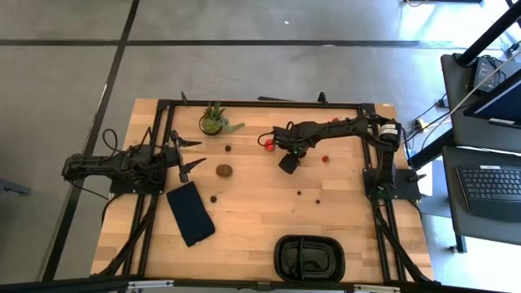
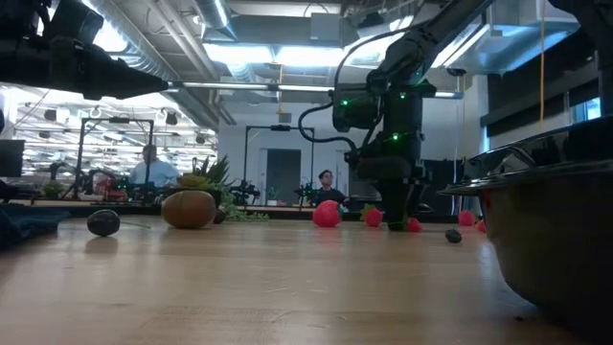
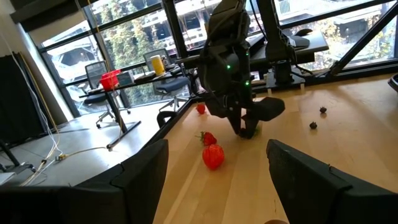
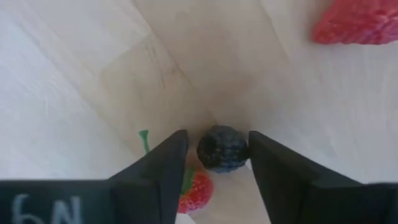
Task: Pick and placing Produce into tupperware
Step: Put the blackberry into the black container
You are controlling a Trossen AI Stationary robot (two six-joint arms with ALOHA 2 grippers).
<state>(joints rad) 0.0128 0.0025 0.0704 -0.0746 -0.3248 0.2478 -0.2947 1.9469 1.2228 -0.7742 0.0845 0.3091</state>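
Note:
My right gripper (image 4: 217,134) points down at the table near the far edge (image 1: 271,144), open, its fingers on either side of a tiny dark berry (image 4: 222,148). A red strawberry (image 4: 196,190) lies just beside that berry and another (image 4: 357,22) a little farther off. The brown kiwi (image 1: 223,171) and more dark berries (image 1: 213,198) (image 1: 228,149) rest on the wood. The black tupperware (image 1: 309,257) sits at the near edge. My left gripper (image 1: 195,155) waits open on the left, level above the table. My right gripper comes at the dark berry from above with one finger (image 4: 261,168) right against the berry's side (image 4: 245,149) and a narrow gap at the other finger. I cannot tell whether it touches. The low view shows its fingertips (image 2: 391,222) down at the table top.
A spiky green potted plant (image 1: 214,120) stands at the far left. A flat navy slab (image 1: 190,213) lies near my left arm. More strawberries (image 1: 325,159) (image 1: 332,120) and berries (image 1: 299,193) (image 1: 317,198) are scattered right of centre. People sit in the room beyond.

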